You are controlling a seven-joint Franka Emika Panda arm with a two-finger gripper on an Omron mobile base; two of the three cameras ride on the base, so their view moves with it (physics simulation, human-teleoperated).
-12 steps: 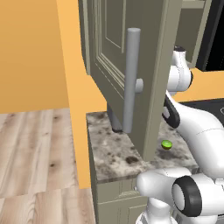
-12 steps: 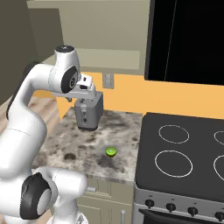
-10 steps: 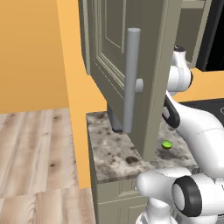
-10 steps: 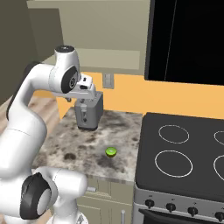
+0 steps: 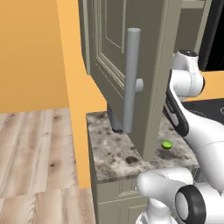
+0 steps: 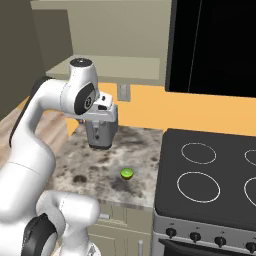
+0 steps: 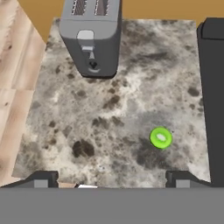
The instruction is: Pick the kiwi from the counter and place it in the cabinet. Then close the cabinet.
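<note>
The kiwi [image 7: 161,138] is a small yellow-green disc lying on the speckled granite counter [image 7: 122,105], close to its front edge and near the stove; the base views show it too [image 6: 126,174] [image 5: 166,145]. My gripper [image 7: 111,180] hangs high above the counter and looks straight down. It is open, with its two dark tips far apart and nothing between them. The kiwi lies ahead and to the right of the gripper's midline. In the right base view the hand [image 6: 103,111] hovers in front of the toaster. The wall cabinet's door [image 5: 131,65] stands open, with its grey bar handle [image 5: 131,81].
A grey toaster [image 7: 92,35] stands at the back of the counter [image 6: 101,134]. The black stovetop [image 6: 210,175] borders the counter on the right [image 7: 214,87]. The open door [image 5: 131,65] juts out over the counter's left part. Wooden floor [image 5: 35,148] lies to the left.
The arm has shifted a little to the right in both base views. The kiwi lies where it was.
</note>
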